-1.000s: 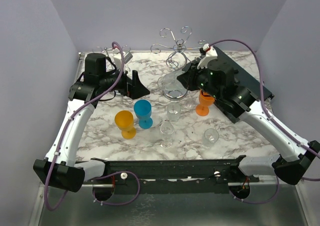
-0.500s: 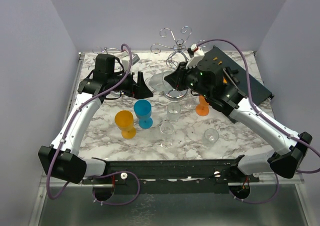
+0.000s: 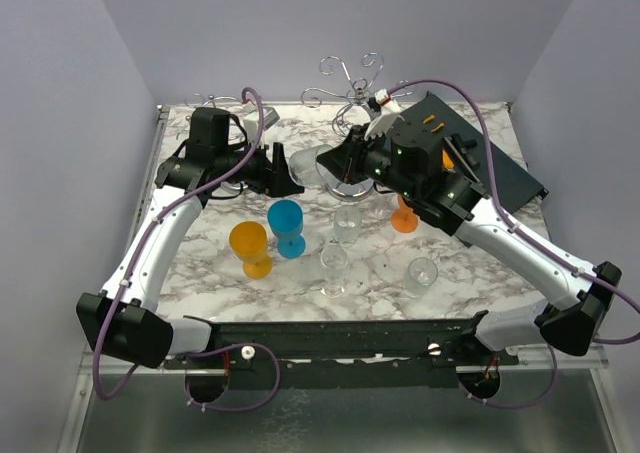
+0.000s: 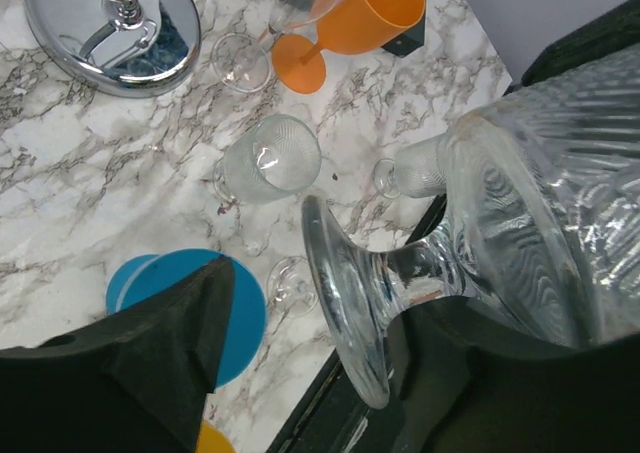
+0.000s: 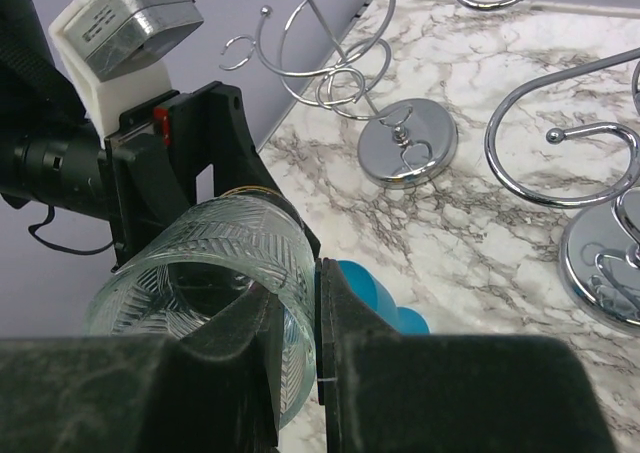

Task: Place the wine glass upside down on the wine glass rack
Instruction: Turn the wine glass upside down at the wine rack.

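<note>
A clear ribbed wine glass point(image 3: 318, 163) hangs on its side above the table, between the two arms. My right gripper point(image 5: 300, 293) is shut on its rim, one finger inside the bowl and one outside. The glass's stem point(image 4: 420, 273) and foot point(image 4: 345, 303) lie between the jaws of my left gripper point(image 4: 320, 293), which stands open; its left finger point(image 4: 190, 323) is apart from the foot. The chrome wine glass rack point(image 3: 350, 93) stands just behind, its base point(image 5: 600, 263) and hook point(image 5: 560, 143) to the right in the right wrist view.
Below the held glass stand a blue glass point(image 3: 287, 223), a yellow one point(image 3: 249, 245), an orange one point(image 3: 406, 213) and four small clear glasses point(image 3: 347, 223). A second chrome rack point(image 3: 215, 103) stands back left. A black board point(image 3: 490, 163) lies back right.
The right gripper has carried the glass leftward. The left gripper has barely moved and is now around the glass's foot end, and its jaws have narrowed.
</note>
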Motion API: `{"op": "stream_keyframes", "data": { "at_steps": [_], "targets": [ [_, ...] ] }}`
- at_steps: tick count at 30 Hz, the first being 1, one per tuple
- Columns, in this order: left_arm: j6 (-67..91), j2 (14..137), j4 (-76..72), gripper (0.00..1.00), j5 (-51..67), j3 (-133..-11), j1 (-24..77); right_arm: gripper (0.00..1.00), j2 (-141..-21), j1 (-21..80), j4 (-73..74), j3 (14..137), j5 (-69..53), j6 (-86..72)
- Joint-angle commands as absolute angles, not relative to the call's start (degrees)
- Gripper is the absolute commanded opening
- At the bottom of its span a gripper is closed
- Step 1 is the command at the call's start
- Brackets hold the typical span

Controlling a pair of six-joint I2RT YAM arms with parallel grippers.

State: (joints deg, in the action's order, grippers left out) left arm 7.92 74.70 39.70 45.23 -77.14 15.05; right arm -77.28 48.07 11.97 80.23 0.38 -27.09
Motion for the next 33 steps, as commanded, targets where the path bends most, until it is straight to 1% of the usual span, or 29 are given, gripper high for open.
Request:
{"op": "stream_keyframes", "data": {
  "at_steps": [1, 3, 5, 6, 10, 13, 14, 15, 18, 20, 23, 25, 27, 30, 31, 33],
  "targets": [
    [7.83, 73.43, 38.32, 0.53, 45.16, -78.83, 15.29, 0.0, -77.67, 50.03, 5.92, 79.85, -1.0, -28.6],
    [7.49, 73.47, 38.31, 0.3, 45.08, -79.0, 15.29, 0.0, -77.91, 50.59, 5.42, 79.56, -0.24, -28.57],
    [7.52, 73.48, 38.32, 0.13, 45.16, -79.09, 15.21, 0.0, -78.11, 51.05, 5.12, 79.45, -0.18, -28.43],
    [7.39, 73.39, 38.32, 0.1, 45.23, -79.21, 15.21, 0.0, -78.3, 51.28, 5.1, 79.45, -0.25, -28.34],
    [7.0, 73.05, 38.3, 0.09, 45.33, -79.61, 15.21, 0.0, -79.0, 51.7, 5.01, 79.26, -0.22, -28.54],
    [5.23, 72.08, 38.32, 0.01, 45.51, -79.79, 15.21, 0.0, -79.02, 51.77, 5.99, 78.76, -0.61, -28.98],
    [4.08, 71.55, 38.4, 0.0, 45.22, -79.84, 15.21, 0.04, -78.86, 51.77, 6.55, 78.7, -0.77, -29.09],
    [2.78, 70.86, 38.45, 0.0, 44.47, -79.89, 15.21, 0.13, -78.59, 51.77, 7.32, 78.35, -0.94, -29.17],
    [-6.03, 69.02, 39.59, 0.0, 41.6, -80.3, 15.21, 0.45, -77.32, 51.77, 10.0, 77.49, -0.97, -29.31],
    [-13.22, 68.49, 42.02, 0.0, 39.0, -81.33, 15.29, 0.59, -76.15, 51.77, 12.2, 77.18, -0.82, -29.19],
    [-25.13, 66.88, 44.3, 0.0, 35.46, -81.85, 15.29, 0.73, -74.45, 51.77, 15.43, 77.01, -1.19, -28.64],
    [-31.97, 65.56, 44.66, 0.0, 33.83, -81.59, 15.29, 0.8, -73.39, 51.77, 17.46, 77.49, -2.57, -27.77],
    [-36.93, 64.71, 44.65, 0.0, 32.69, -81.55, 15.29, 0.86, -72.78, 51.77, 19.64, 78.62, -4.77, -26.63],
    [-42.21, 63.93, 44.57, 0.0, 31.85, -81.83, 15.4, 0.92, -72.6, 51.73, 22.88, 80.51, -10.03, -23.6],
    [-43.28, 63.62, 44.03, 0.0, 31.65, -81.76, 15.47, 0.99, -72.66, 51.66, 23.46, 81.22, -11.94, -22.68],
    [-46.01, 62.68, 42.7, 0.0, 31.44, -81.03, 15.76, 1.0, -73.11, 51.7, 24.22, 82.26, -16.55, -21.29]
  ]
}}
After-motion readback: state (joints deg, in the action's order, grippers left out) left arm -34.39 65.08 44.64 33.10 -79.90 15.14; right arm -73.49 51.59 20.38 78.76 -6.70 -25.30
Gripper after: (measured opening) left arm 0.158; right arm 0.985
